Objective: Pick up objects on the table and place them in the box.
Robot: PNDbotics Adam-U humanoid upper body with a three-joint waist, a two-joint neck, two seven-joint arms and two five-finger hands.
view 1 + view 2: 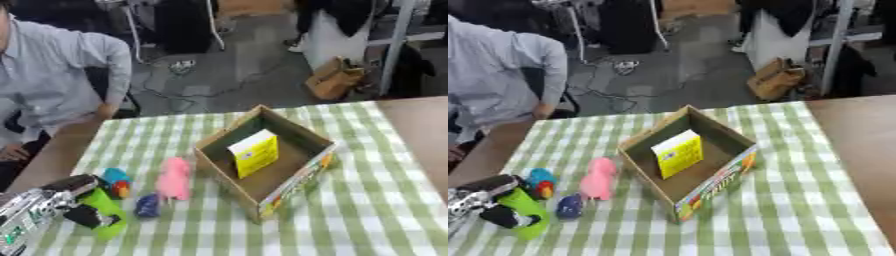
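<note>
Left hand (83, 215) at lower-left corner, fingers curled round a bright green object (107, 210) on the green-checked cloth (367, 200). Beside it: teal toy (115, 180), blue object (148, 205), pink toy (174, 178). Cardboard box (302, 172) at centre holds a yellow carton (255, 152), upright.

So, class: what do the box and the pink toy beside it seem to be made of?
The box looks like cardboard: matt brown walls, printed outside. The pink toy seems soft, perhaps plush or foam: rounded, dull surface, no shine; hard to be sure.
</note>
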